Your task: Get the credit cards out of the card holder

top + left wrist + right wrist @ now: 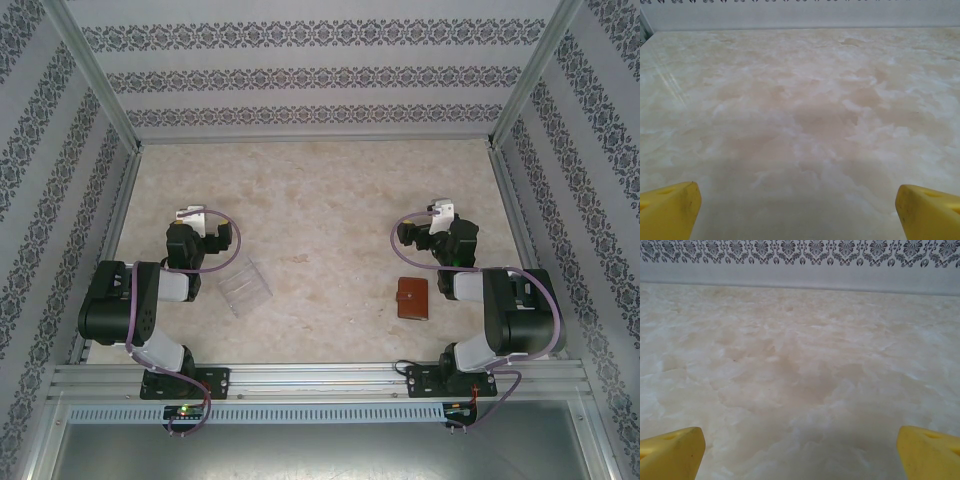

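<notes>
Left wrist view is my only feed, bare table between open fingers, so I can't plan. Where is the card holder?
Observer: The card holder lies folded shut on the table, beside the right arm.
Operator: Anything near my left arm?
Observer: A clear ribbed tray lies just to its right.
Operator: And the right gripper?
Observer: The right gripper is open, holding nothing, over bare table.

1. The card holder lies folded shut, so its inside is hidden.
2. The left gripper and right gripper have their yellow fingertips cut off by the wrist views' bottom edges.
3. The clear tray is too faint for its ribs to be counted.
</notes>
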Motion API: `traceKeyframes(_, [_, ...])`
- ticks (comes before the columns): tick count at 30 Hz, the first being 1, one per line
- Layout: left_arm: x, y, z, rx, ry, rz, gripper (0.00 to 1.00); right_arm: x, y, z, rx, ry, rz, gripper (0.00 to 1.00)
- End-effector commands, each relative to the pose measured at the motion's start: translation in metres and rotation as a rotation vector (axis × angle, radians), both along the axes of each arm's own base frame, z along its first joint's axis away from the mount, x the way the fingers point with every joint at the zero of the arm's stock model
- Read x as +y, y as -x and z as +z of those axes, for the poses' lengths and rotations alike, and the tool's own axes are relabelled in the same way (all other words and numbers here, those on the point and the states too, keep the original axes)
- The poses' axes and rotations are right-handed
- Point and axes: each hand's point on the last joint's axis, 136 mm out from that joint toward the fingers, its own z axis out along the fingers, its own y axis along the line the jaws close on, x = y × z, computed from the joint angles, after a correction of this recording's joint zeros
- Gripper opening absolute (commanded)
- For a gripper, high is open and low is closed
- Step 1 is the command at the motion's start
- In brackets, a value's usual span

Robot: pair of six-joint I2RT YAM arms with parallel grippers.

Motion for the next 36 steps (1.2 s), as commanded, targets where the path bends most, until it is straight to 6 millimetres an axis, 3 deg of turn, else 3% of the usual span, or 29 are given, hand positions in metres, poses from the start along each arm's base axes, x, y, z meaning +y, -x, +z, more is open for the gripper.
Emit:
traceKeyframes(1, [-0.006, -0.003, 0.000, 0.005, -0.005, -0.027, 1.00, 0.003, 0.001, 0.003, -0.026, 0.004, 0.024, 0.98])
traceKeyframes(15, [-0.005, -0.003, 0.001, 0.001, -0.005, -0.026, 1.00, 0.002, 0.001, 0.003, -0.024, 0.000, 0.021, 0.98])
traceKeyframes(25, [-0.016, 0.000, 0.003, -0.020, -0.010, -0.093, 1.00, -0.016, -0.005, 0.000, 0.000, 0.005, -0.098, 0.98])
traceKeyframes(31, [-0.005, 0.008, 0.019, -0.070, -0.012, -0.017, 1.00, -0.025, -0.008, 0.000, 0.019, 0.030, -0.175, 0.98])
traceKeyframes(36, [0.022, 0.016, 0.034, 0.006, 0.009, 0.174, 1.00, -0.029, -0.012, 0.008, 0.094, 0.044, -0.208, 0.98])
